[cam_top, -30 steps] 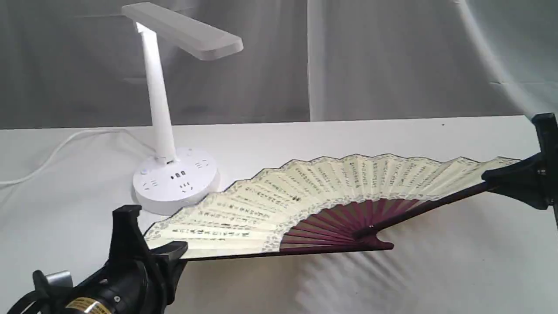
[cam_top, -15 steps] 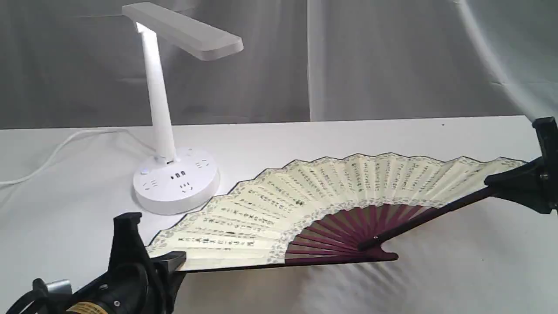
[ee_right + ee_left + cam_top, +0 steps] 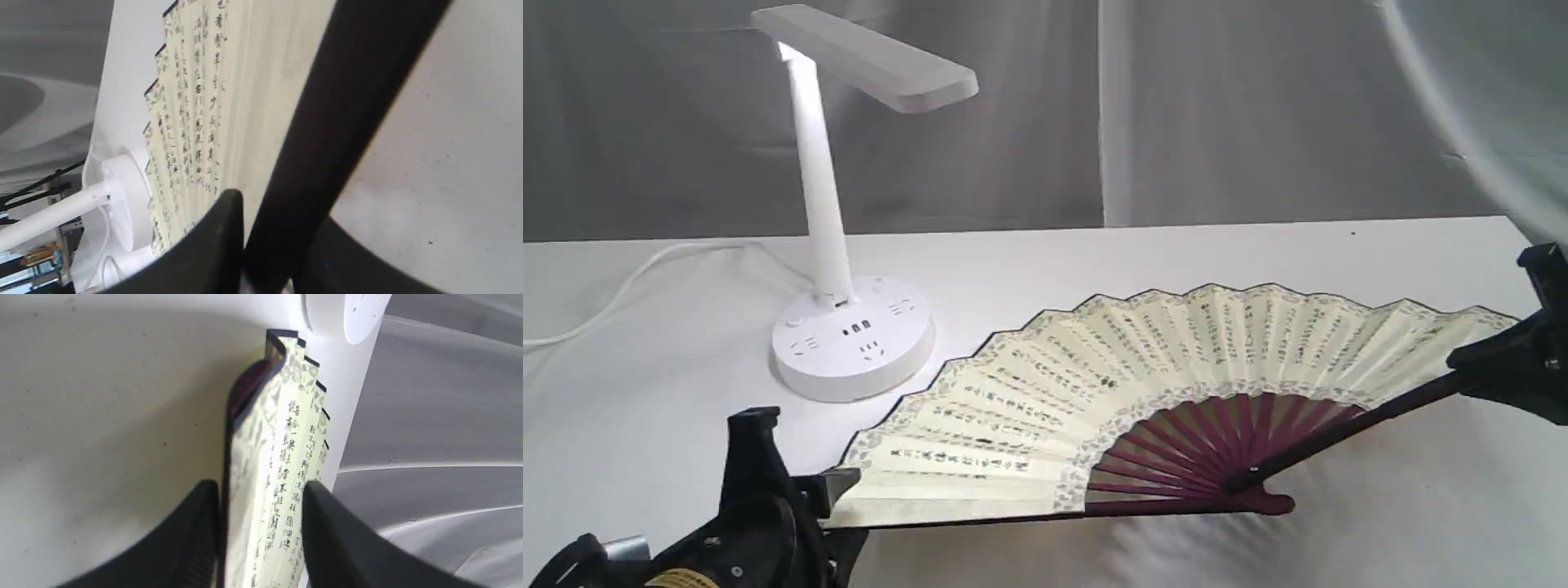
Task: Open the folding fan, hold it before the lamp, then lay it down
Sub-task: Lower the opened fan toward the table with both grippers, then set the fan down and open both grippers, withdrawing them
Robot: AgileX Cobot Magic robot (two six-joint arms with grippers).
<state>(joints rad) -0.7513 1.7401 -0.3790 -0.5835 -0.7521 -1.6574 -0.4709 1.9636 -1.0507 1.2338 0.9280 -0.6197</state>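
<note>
Your left gripper point(image 3: 800, 486) sits at the near left, and the exterior view cuts off its body at the frame's edge. The left wrist view shows the hold more clearly. The two black fingers point(image 3: 192, 539) are opening around the left guard and outermost pleats of the large folding fan point(image 3: 1143, 367), which is pleated cream paper with black calligraphy, a grey floral border and dark maroon ribs.

Behind that end stands the white plastic desk lamp point(image 3: 821, 204), with its flat bar head, slim stem and round socketed base. Only the exterior view shows the whole lamp. The left wrist view catches just a sliver of its base.

The fan is spread wide and lies low over the white table point(image 3: 1176, 253), in front of the lamp and to its right. You cannot tell whether its pivot end touches the surface.

At the far right, your right gripper point(image 3: 1494, 371) is partly out of frame. In the right wrist view its fingers point(image 3: 212, 245) are opening around the dark right guard, which is blurred up close, and the fingertips are hard to make out.
</note>
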